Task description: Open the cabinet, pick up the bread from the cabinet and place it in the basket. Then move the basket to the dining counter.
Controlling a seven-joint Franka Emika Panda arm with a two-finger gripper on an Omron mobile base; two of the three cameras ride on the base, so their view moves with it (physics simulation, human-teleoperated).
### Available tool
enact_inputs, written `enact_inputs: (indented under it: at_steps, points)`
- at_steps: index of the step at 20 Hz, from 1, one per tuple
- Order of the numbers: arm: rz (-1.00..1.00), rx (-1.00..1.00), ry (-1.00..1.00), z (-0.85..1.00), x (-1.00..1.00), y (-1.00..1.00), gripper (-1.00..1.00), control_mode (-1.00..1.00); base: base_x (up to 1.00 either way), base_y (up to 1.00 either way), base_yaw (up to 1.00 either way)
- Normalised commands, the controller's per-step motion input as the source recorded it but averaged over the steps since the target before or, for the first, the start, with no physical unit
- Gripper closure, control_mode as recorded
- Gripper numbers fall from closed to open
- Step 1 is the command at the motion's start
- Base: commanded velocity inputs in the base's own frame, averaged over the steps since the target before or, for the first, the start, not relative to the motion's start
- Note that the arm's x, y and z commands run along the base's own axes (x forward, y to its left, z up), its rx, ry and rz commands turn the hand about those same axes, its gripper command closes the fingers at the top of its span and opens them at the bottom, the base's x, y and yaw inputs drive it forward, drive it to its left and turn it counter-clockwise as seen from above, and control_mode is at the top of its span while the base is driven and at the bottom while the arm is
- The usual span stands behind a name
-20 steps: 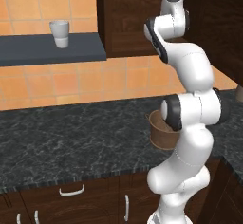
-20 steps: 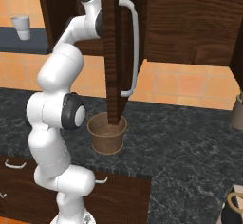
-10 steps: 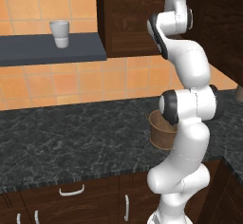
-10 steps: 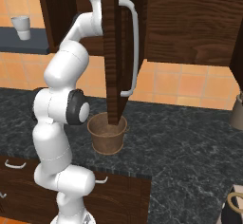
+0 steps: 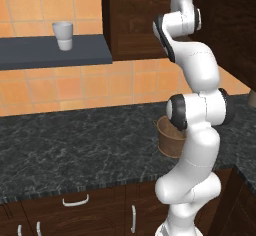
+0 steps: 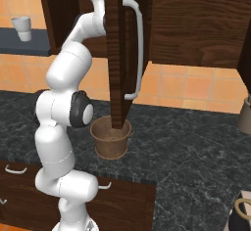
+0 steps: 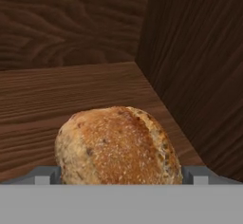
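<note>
Bread (image 7: 117, 144) between spread tool (image 7: 121, 174) tips

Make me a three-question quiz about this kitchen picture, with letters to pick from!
1. Where is the bread?
A. on the cabinet shelf
B. in the basket
C. on the counter

2. What colour is the cup?
A. red
B. white
C. black

3. How is the cabinet door?
A. shut
B. missing
C. swung open

Answers:
1 A, the hand view shows it lying on a wood shelf.
2 B, it is pale white on the grey shelf.
3 C, it juts out edge-on above the basket.
</note>
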Motion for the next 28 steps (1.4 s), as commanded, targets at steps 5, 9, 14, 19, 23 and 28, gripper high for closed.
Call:
enact_inputs:
  at_steps: [5, 9, 14, 19, 23, 28]
  points:
    - [0.0, 0.0, 0.0, -0.04, 0.0, 0.01, 1.0, -1.0, 0.0, 0.0, 0.0]
    - [0.0, -0.16, -0.05, 0.0, 0.0, 0.31, 1.0, -1.0, 0.0, 0.0, 0.0]
    - [0.01, -0.22, -0.08, -0.04, -0.05, 0.28, 1.0, -1.0, 0.0, 0.0, 0.0]
    - [0.0, -0.14, -0.02, -0.06, -0.48, 0.2, 1.0, -1.0, 0.0, 0.0, 0.0]
    - [0.01, -0.03, -0.03, 0.14, -1.0, 0.4, 1.0, -1.0, 0.0, 0.0, 0.0]
    - [0.01, 0.0, 0.0, 0.01, -1.0, 0.62, 1.0, -1.0, 0.0, 0.0, 0.0]
